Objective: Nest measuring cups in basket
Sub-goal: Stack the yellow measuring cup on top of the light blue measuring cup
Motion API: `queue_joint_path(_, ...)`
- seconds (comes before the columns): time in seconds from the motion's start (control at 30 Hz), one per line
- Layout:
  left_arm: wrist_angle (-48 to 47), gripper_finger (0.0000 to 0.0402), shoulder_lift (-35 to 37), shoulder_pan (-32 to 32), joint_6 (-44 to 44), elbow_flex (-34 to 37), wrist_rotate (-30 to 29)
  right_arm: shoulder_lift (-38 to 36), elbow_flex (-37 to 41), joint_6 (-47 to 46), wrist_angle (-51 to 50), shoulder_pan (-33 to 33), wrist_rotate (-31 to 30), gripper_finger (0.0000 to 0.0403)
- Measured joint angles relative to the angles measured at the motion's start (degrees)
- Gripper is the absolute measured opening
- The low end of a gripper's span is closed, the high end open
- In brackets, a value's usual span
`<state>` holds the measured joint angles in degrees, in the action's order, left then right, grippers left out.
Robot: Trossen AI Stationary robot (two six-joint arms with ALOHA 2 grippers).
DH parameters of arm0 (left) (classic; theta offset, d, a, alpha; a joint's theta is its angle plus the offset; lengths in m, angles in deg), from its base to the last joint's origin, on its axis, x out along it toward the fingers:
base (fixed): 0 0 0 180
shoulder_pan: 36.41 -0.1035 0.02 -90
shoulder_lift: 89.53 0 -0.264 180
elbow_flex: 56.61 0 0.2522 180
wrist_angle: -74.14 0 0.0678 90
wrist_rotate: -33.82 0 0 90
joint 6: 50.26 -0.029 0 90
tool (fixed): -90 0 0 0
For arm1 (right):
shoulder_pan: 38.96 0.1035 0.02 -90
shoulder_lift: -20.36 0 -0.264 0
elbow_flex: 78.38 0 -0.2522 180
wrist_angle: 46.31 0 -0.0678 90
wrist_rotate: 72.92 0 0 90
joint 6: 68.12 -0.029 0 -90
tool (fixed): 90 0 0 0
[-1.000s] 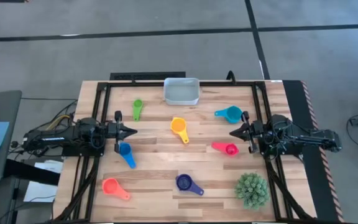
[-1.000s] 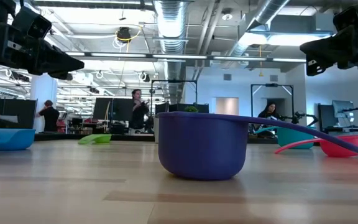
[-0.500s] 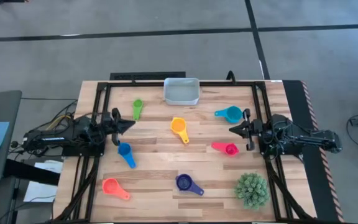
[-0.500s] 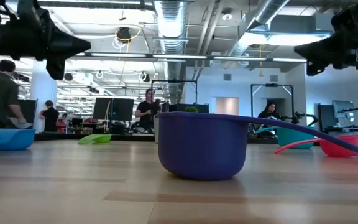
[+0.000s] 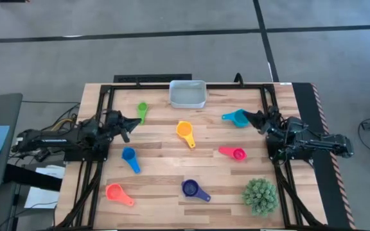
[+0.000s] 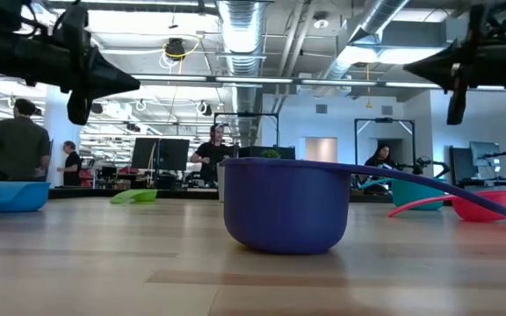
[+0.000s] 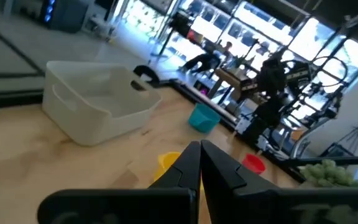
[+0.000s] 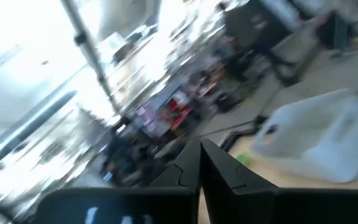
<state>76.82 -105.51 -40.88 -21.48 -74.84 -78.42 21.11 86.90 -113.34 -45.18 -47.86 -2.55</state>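
Seven measuring cups lie apart on the wooden table: green (image 5: 141, 112), yellow-orange (image 5: 185, 131), teal (image 5: 237, 117), pink (image 5: 234, 153), blue (image 5: 130, 158), orange-red (image 5: 117, 193) and purple (image 5: 194, 189). The purple cup (image 6: 286, 206) fills the low view's middle. The pale basket (image 5: 187, 94) stands at the far edge, with nothing in it. My left gripper (image 5: 136, 122) is shut and hovers near the green cup, pointing toward the basket (image 7: 98, 102). My right gripper (image 5: 246, 115) is shut and hangs in the air (image 6: 408, 65) over the teal cup's right side.
A round spiky green plant (image 5: 260, 196) sits at the near right corner. A black frame (image 5: 191, 84) runs around the table top. Bare wood lies between the cups. People stand in the room beyond the far edge.
Both grippers have swung toward the far edge, staying shut. The left one has turned from pointing right to slanting toward the basket and sits by the green cup. The right one has turned from pointing left to slanting far-left, over the teal cup. No cup has moved.
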Motion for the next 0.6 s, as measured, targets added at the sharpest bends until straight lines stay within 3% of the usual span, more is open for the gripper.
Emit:
queue_joint_path(0.23,0.1,0.0000,-10.9,-0.4,5.7,-4.6,-2.6,9.1,-3.7,-9.4,-3.7,-1.4,-1.9,0.0014)
queue_joint_path(0.4,-0.3,0.0000,-16.5,-2.5,7.5,-7.8,-2.1,24.0,-13.8,-10.7,-11.5,-1.3,-1.8,0.0014)
queue_joint_path(0.6,-2.1,0.0002,-21.3,-4.5,6.9,-10.9,1.0,43.3,-27.6,-10.6,-22.0,-1.3,1.4,0.0042)
